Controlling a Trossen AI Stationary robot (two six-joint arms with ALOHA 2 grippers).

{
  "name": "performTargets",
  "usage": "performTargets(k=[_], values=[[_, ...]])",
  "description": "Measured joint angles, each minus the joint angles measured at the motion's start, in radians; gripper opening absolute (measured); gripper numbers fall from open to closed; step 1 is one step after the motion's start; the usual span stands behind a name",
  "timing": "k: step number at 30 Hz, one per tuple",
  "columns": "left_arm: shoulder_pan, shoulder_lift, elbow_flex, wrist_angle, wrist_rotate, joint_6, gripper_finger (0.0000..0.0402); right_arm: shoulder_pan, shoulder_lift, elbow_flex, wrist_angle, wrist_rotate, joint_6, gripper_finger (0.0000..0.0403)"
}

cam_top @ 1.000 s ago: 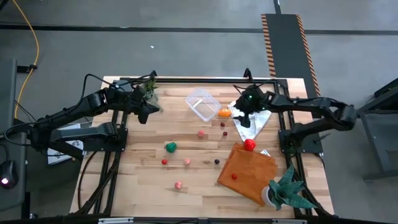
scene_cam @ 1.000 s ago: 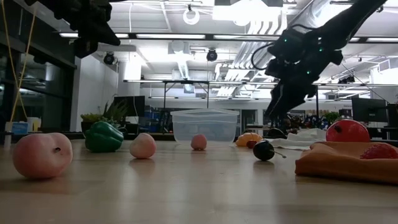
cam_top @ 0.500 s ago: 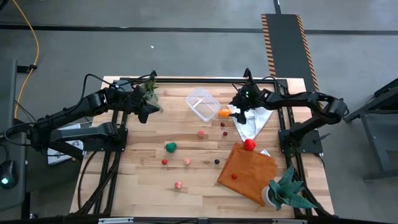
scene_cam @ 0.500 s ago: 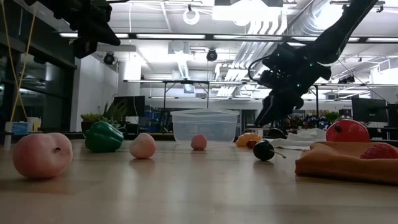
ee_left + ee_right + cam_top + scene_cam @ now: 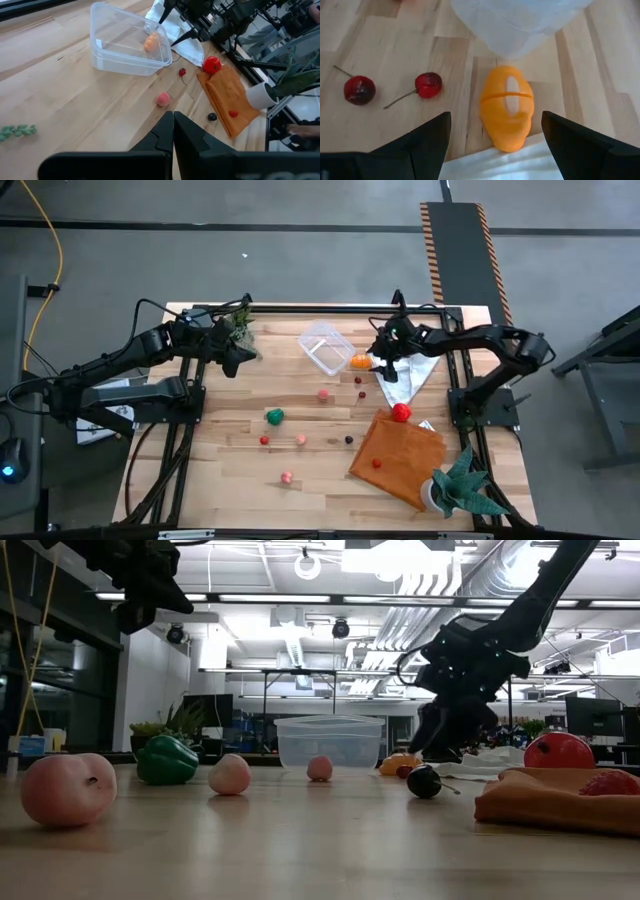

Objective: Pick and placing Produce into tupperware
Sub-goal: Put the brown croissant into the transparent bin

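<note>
Lowered and swung inward over the last second, the right hand (image 5: 492,142) hangs with fingers spread either side of the orange fruit (image 5: 506,107) on the bench (image 5: 230,440) just beside the tupperware (image 5: 325,346), seemingly to grasp it, while the left hand (image 5: 173,131), closed, waits.

tupperware (image 5: 517,20): cut by frame edge | white cloth (image 5: 490,162): partly hidden

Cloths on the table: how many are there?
2. The white cloth lies just right of the tupperware. The orange cloth lies below it in the high view, beside the potted plant. None appears hidden.
</note>
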Motion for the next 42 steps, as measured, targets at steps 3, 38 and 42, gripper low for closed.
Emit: performTargets(k=[3, 38, 42], values=[[0.000, 0.000, 0.000, 0.000, 0.000, -0.003, 0.0001, 0.000, 0.013, 0.000, 0.010, 0.000, -0.002, 0.0302], [0.000, 0.000, 0.000, 0.000, -0.001, -0.030, 0.0001, 0.000, 0.100, 0.004, 0.127, 0.007, 0.006, 0.0302], [0.000, 0.000, 0.000, 0.000, -0.001, -0.030, 0.0001, 0.000, 0.100, 0.004, 0.150, 0.007, 0.006, 0.0302]])
